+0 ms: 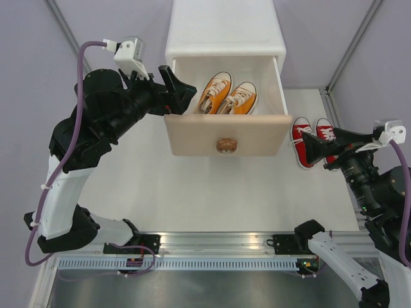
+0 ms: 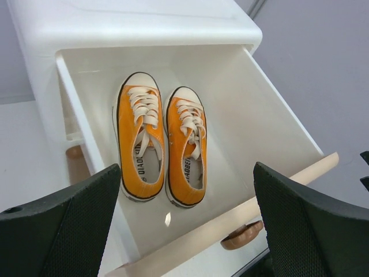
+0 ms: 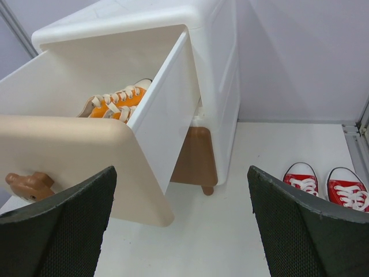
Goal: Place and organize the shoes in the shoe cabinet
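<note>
**Operator:** What are the parts made of?

**Guide:** You are looking at the shoe cabinet (image 1: 225, 29), a white moulded shell with rounded corners and a smooth, faintly glossy skin. Its upper drawer (image 1: 192, 135) stands open. The drawer front is a matte beige panel carrying a brown bear-shaped knob (image 1: 226, 145). Beneath it you see the brown lower front (image 3: 196, 156) and one short brown leg (image 3: 207, 189).

The orange shoes (image 2: 161, 144) lie inside the open drawer, close side by side. They have canvas uppers, white laces and white rubber toe caps that point toward the cabinet's back. The red shoes (image 3: 326, 187) are of the same build. They stand as a pair on the worktop (image 1: 192, 199), to the right of the cabinet and apart from it.

**Operator:** And the pincers?

**Guide:** Both are spread wide, and you have nothing between the jaws of either. The left pincer (image 1: 174, 91) is at the left end of the drawer. The right pincer (image 1: 316, 151) is over the red pair. The fingers (image 2: 63, 225) are black with a fine mesh texture.

**Operator:** The surroundings?

**Guide:** The worktop is flat matte white. A ribbed aluminium rail (image 1: 212, 244) runs along its near edge. Pale grey wall panels (image 1: 26, 64) close the space.

**Operator:** What can you not confirm?

**Guide:**
- The right arm covers the heels of the red shoes from above, and the right wrist view cuts them off.
- The insole lettering of the orange pair is only partly legible.
</note>
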`<state>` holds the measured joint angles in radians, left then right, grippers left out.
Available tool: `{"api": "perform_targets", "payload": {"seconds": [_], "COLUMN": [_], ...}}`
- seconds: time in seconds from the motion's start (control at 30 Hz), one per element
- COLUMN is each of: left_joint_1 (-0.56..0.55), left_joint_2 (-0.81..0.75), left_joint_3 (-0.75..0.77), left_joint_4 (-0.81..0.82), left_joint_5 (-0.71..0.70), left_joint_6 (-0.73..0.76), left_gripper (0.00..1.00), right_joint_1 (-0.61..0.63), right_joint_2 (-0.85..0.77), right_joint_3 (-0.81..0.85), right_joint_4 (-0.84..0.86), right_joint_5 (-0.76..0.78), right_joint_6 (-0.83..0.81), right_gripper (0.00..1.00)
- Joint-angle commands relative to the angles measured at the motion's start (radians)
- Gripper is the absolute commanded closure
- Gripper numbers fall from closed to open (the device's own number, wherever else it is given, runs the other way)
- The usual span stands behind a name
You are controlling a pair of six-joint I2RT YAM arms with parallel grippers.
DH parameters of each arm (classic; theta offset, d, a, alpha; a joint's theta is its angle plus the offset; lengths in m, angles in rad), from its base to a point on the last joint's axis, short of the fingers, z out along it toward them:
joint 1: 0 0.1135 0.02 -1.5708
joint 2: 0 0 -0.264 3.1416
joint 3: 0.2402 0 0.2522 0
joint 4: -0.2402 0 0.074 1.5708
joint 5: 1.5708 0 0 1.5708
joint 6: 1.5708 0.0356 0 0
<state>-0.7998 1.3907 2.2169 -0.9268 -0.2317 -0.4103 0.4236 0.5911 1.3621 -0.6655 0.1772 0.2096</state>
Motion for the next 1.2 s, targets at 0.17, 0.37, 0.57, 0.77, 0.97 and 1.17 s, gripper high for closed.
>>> {"api": "perform_targets", "payload": {"seconds": [0.17, 0.37, 0.57, 0.77, 0.97, 1.17], "left_joint_1": [0.002, 0.002, 0.002, 0.002, 0.002, 0.002], "left_joint_2": [-0.206, -0.356, -0.461, -0.507, -0.522, -0.521], "left_joint_3": [-0.241, -0.419, -0.571, -0.649, -0.712, -0.755], "left_joint_4": [0.034, 0.032, 0.032, 0.034, 0.037, 0.039], "left_joint_5": [-0.109, -0.113, -0.107, -0.025, 0.035, 0.048], "left_joint_6": [0.025, 0.022, 0.028, 0.054, 0.087, 0.09], "left_gripper": [0.02, 0.02, 0.02, 0.03, 0.03, 0.03], "right_joint_1": [0.006, 0.006, 0.006, 0.006, 0.004, 0.006], "right_joint_2": [-0.008, -0.024, -0.031, -0.016, 0.01, 0.045], "right_joint_3": [-0.009, -0.031, -0.041, -0.067, -0.073, -0.087], "right_joint_4": [-0.075, -0.115, -0.144, -0.131, -0.1, -0.082], "right_joint_5": [-0.085, -0.11, -0.13, -0.173, -0.246, -0.301], "right_joint_6": [-0.024, -0.026, -0.032, -0.015, -0.009, -0.007], "right_gripper": [0.02, 0.02, 0.02, 0.02, 0.02, 0.02]}}
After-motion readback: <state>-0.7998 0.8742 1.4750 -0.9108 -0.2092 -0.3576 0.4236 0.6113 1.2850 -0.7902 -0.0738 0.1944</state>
